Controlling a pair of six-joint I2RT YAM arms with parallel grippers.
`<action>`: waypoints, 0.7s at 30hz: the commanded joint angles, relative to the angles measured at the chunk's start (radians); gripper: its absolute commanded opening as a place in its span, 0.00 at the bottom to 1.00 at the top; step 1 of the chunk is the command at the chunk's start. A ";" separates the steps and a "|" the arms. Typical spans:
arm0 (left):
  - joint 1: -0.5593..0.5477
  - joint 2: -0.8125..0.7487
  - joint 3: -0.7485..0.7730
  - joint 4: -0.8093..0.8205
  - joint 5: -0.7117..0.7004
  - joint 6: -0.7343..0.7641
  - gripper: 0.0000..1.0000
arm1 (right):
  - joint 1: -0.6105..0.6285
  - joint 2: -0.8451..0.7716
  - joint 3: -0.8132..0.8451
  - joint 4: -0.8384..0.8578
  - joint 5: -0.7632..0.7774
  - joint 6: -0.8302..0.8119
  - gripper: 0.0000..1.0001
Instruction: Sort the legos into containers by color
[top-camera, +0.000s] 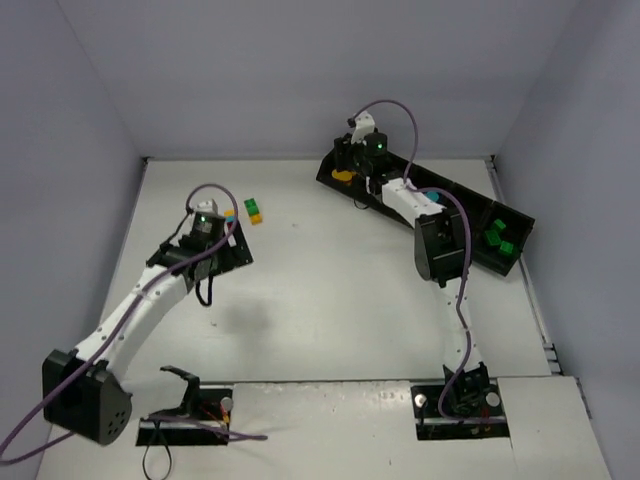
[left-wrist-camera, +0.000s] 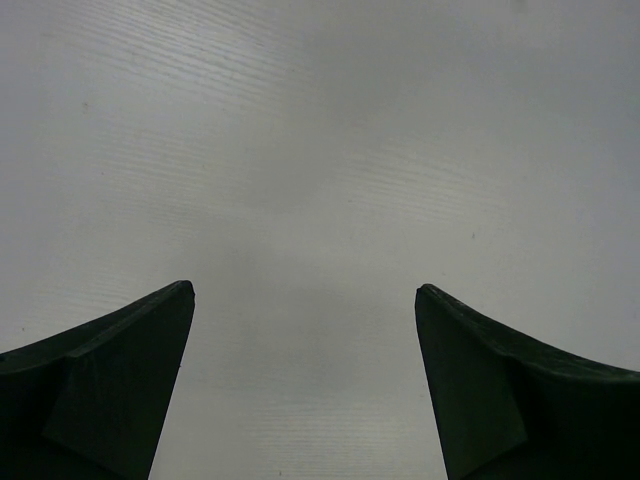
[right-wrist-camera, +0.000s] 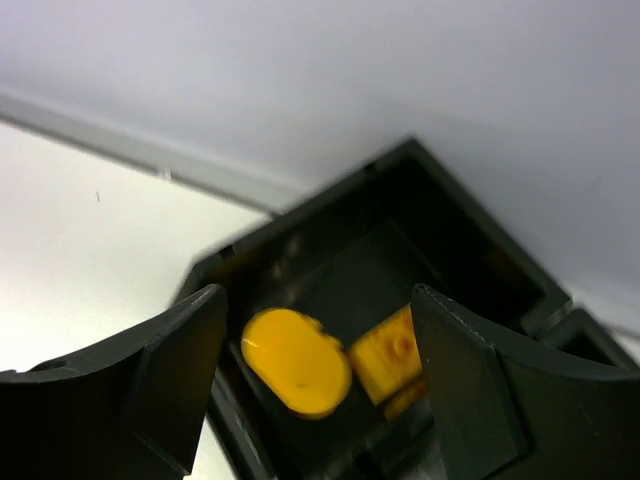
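Surface (top-camera: 320, 300): white, matt, flat, with a fine parallel grain showing in the left wrist view and a soft grey shadow left of centre. Back wall (top-camera: 300, 70), left wall (top-camera: 50, 180), right wall (top-camera: 590, 180): plain pale lavender-grey panels enclosing the surface on three sides. Edging strip (top-camera: 300, 159): thin, grey, along the foot of the back wall. Near panel (top-camera: 330, 415): lighter, faintly speckled board across the front edge.

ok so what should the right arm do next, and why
Probably lift the right gripper straight up from the tray's end compartment: its jaws stand open and the yellow bricks lie loose on its floor. A green-and-yellow stack waits on the table.
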 joint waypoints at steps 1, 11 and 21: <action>0.092 0.053 0.093 0.069 0.094 0.022 0.84 | -0.018 -0.190 -0.075 0.090 -0.031 0.007 0.71; 0.230 0.401 0.357 0.161 0.110 0.091 0.70 | -0.023 -0.668 -0.575 0.059 -0.166 0.053 0.72; 0.239 0.763 0.648 0.026 0.026 0.087 0.66 | -0.018 -1.028 -0.866 0.036 -0.186 0.157 0.72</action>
